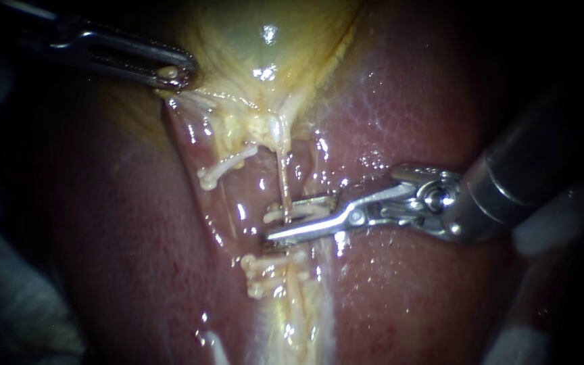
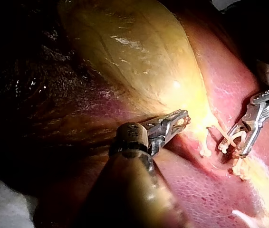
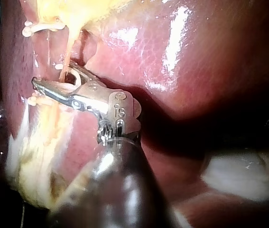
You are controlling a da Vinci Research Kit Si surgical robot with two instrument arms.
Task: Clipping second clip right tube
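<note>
The right tube (image 1: 283, 177) is a thin pale strand running down from the yellow gallbladder (image 1: 258, 40). My right instrument (image 1: 280, 221) comes in from the right, and its jaws stand open astride this tube, one on each side. A white clip (image 1: 273, 216) lies across the tube at the jaws. In the right wrist view the tube (image 3: 67, 64) drops between the jaws of the right instrument (image 3: 53, 78). My left instrument (image 1: 174, 73) is shut on tissue at the gallbladder's edge, holding it up; the left wrist view shows this grip of the left instrument (image 2: 181, 119).
A white clip (image 1: 223, 169) sits on the left tube. More white clips (image 1: 258, 267) cluster below the jaws on the yellowish strand. Red liver (image 1: 407, 101) surrounds the field. White gauze (image 3: 239, 171) lies beside the right shaft.
</note>
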